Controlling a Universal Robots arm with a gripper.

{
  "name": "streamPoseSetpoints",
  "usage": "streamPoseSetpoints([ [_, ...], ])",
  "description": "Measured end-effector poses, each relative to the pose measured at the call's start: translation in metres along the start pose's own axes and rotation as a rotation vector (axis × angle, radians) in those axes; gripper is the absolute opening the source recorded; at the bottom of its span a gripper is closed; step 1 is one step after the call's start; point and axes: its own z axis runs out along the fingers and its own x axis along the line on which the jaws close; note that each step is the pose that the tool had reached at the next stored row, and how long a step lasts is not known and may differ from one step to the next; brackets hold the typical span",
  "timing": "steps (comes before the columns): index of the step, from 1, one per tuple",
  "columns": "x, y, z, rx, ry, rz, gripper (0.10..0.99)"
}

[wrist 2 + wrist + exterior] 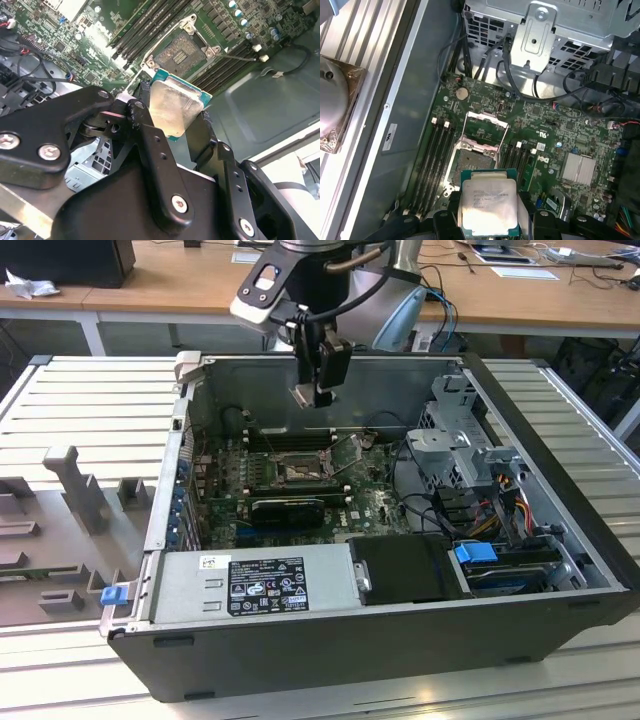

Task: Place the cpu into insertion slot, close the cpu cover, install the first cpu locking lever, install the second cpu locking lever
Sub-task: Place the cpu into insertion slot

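Hidden or unclear:
- In the first wrist view the cpu (489, 202) is cut off at the frame edge. It also covers the near rim of the slot (470, 165).
- We can make out a locking lever in the second wrist view.
- In the exterior view the slot (300, 472) is small and dark at mid-frame, and its pins cannot be read.
- In the first wrist view the fingertips are hidden behind the chip.

End effector:
- The end effector (175, 107) is clamped on the cpu. One black finger (150, 135) presses each of two opposite edges.
- In the exterior view it hangs at upper centre, over the open case (300, 650). The chip is in the air, well above the board and apart from the slot.

Edges and room:
- The slot lies uncovered.
- The cover (482, 148) stands tilted up at the slot's far side in the first wrist view.
- Long black memory slots (437, 155) run close along both sides of the socket.
- The case walls enclose the board. A perforated drive cage (540, 35) stands beyond it.
- The case sits on a ribbed metal bench (90, 390).

Materials and shapes:
- The cpu is a thin square with a pale, matte silver face and a green rim.
- The slot is square with a dark metal frame and a brownish pin field, and green board surrounds it.
- The cover is a thin silvery frame with a square window.
- The end effector links are black and fastened with bright screws.
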Motion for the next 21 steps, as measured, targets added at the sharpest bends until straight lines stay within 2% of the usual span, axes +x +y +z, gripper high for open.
streamPoseSetpoints([
  [21, -0.0004, -0.0019, 0.022, 0.0, -0.001, 0.001, 0.529],
])
